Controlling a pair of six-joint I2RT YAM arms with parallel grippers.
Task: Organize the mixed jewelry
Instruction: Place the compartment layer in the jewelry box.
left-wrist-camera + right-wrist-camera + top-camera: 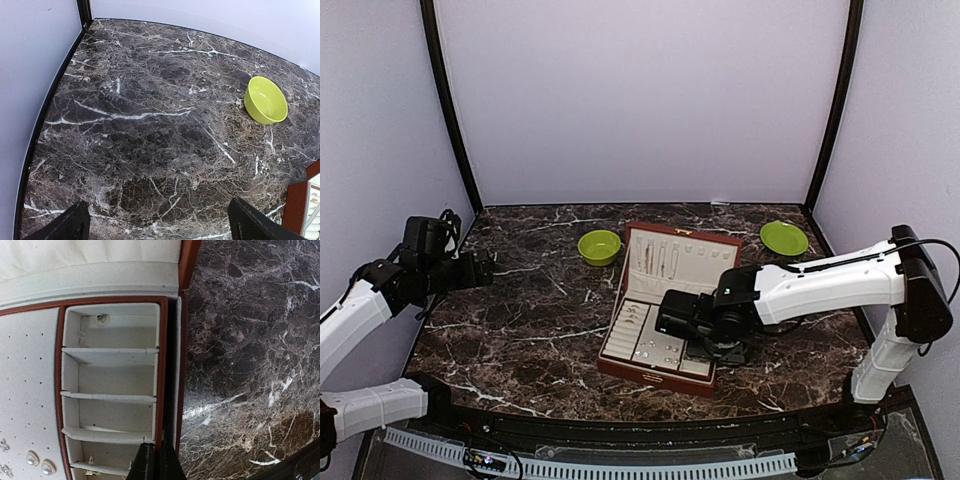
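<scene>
The red-brown box lies open mid-table, its cream lid leaning back with thin silvery chains hanging on it. Tiny silvery pieces sit in the tray's left slots. In the right wrist view a small stud rests in the far compartment, two pearl-like studs on the dotted pad, and small clips in the nearest compartment. My right gripper is shut just over the box's right inner wall, with nothing visible between its fingers. My left gripper hangs open over bare marble at the far left.
A lime-green bowl stands left of the box lid, also seen in the left wrist view. A lime-green plate lies at the back right. Dark marble lies right of the box. Walls close off three sides.
</scene>
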